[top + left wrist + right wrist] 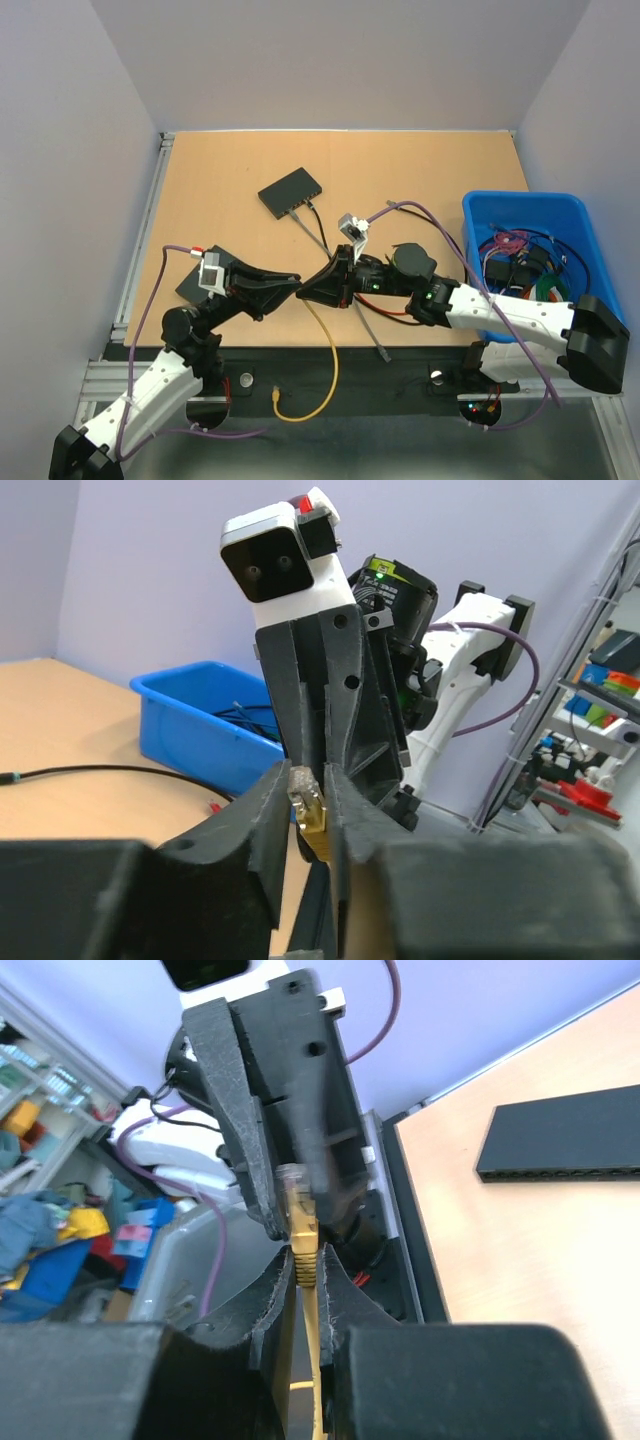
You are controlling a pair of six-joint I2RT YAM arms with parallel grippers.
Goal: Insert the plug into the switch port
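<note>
Top external only: whole yellow cable (334, 365)

Bright, even light with soft shadows; both wrist views blur in the near foreground.

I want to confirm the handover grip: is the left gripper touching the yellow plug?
Touching. The left wrist view shows the yellow plug inside the left gripper, with the fingers still closing on it and a small gap on one side.

Table (220, 170) is matt wood, bin (520, 198) glossy plastic, switch (291, 191) matt black, plug (291, 1180) clear plastic.
</note>
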